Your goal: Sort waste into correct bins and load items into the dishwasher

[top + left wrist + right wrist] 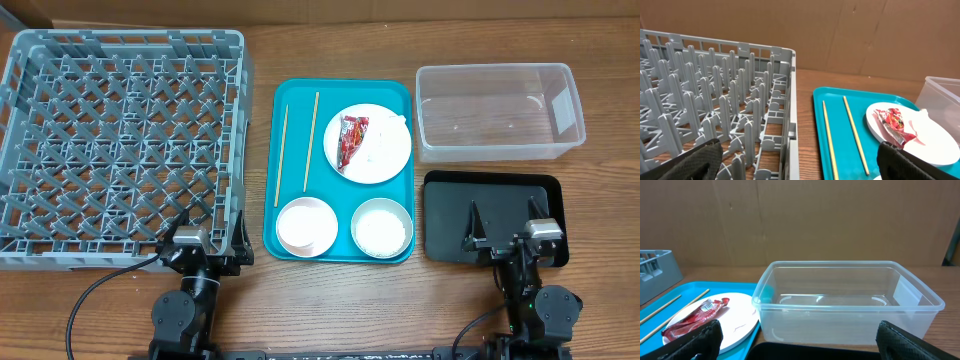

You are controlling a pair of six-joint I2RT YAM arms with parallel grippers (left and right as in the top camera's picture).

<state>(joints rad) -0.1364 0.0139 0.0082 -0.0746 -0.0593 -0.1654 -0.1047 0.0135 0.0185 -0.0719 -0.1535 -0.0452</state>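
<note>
A white plate (385,160) on a teal tray holds a red wrapper (351,140) and white tissue (388,128). Two chopsticks (282,155) lie left of it. In front stand an empty white bowl (307,226) and a bowl of rice (382,227). No tiny cup shows. The grey dish rack (120,140) is at the left, the clear tub (495,112) and black tray (450,215) at the right. My left gripper (212,232) is open and empty at the rack's near right corner. My right gripper (507,225) is open and empty over the black tray.
The teal tray (340,100) sits between rack and bins. The left wrist view shows the rack wall (790,100), chopsticks (829,140) and wrapper (894,122). The right wrist view shows the empty tub (845,305) and the plate (740,320). A cardboard wall stands behind.
</note>
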